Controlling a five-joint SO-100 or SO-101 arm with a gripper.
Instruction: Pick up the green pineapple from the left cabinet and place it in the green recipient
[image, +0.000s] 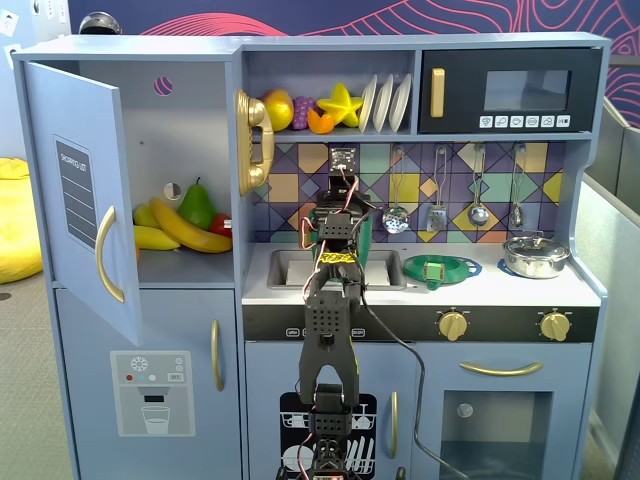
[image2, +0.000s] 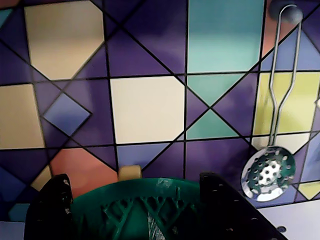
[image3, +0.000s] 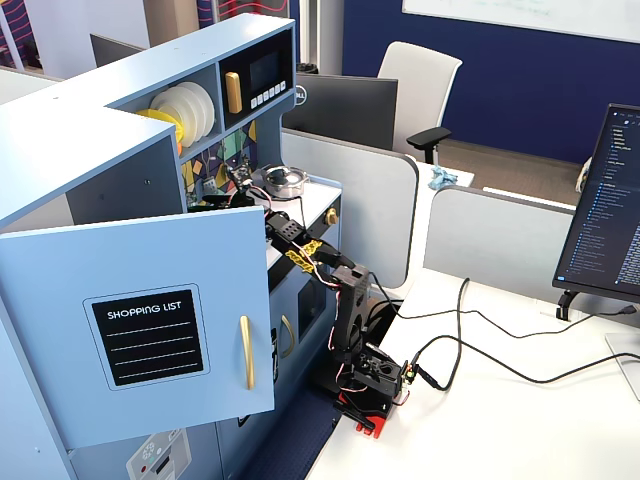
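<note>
Hand (image2: 132, 210): fingers spread, straddling the cup rim, clasping nothing visible.
Cup (image2: 135, 207): dark green, below the hand, at the sink (image: 290, 268).
Cabinet (image: 190, 215): left, door open; banana, pear inside.
Pineapple: not discernible in any view.

One fixed view faces the toy kitchen (image: 420, 250) head-on from in front, from above counter height, taking in its whole width with the arm (image: 330, 340) in the centre. Another fixed view looks down from high off to one side, past the open cabinet door (image3: 150, 320), along the kitchen front; both show the arm and door. The wrist view sits very close to the tiled backsplash (image2: 145, 110), facing it.
</note>
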